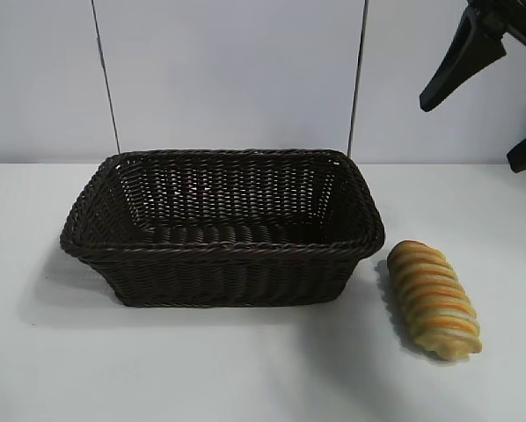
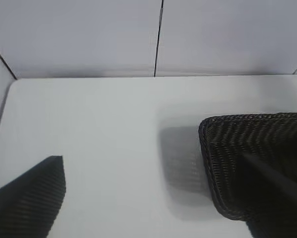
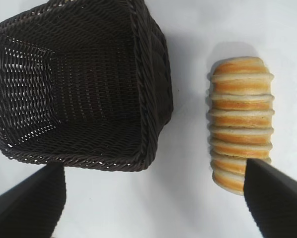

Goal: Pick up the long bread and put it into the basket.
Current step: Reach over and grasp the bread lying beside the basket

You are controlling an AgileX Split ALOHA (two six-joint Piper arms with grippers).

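The long bread point(image 1: 434, 299), golden with orange-brown ridges, lies on the white table to the right of the basket point(image 1: 219, 249), close to its right end. The dark brown wicker basket is empty. My right gripper point(image 1: 470, 136) hangs open and empty high at the back right, well above the bread. In the right wrist view the bread point(image 3: 240, 119) lies beside the basket point(image 3: 153, 59), and one end of it is partly behind one finger of the open gripper point(image 3: 152, 198). My left gripper point(image 2: 151, 163) is open and empty, seen only in its wrist view, near a corner of the basket point(image 2: 223, 148).
A white wall with two dark vertical seams point(image 1: 105, 79) stands behind the table. The table top point(image 1: 245, 369) is bare in front of the basket and to its left.
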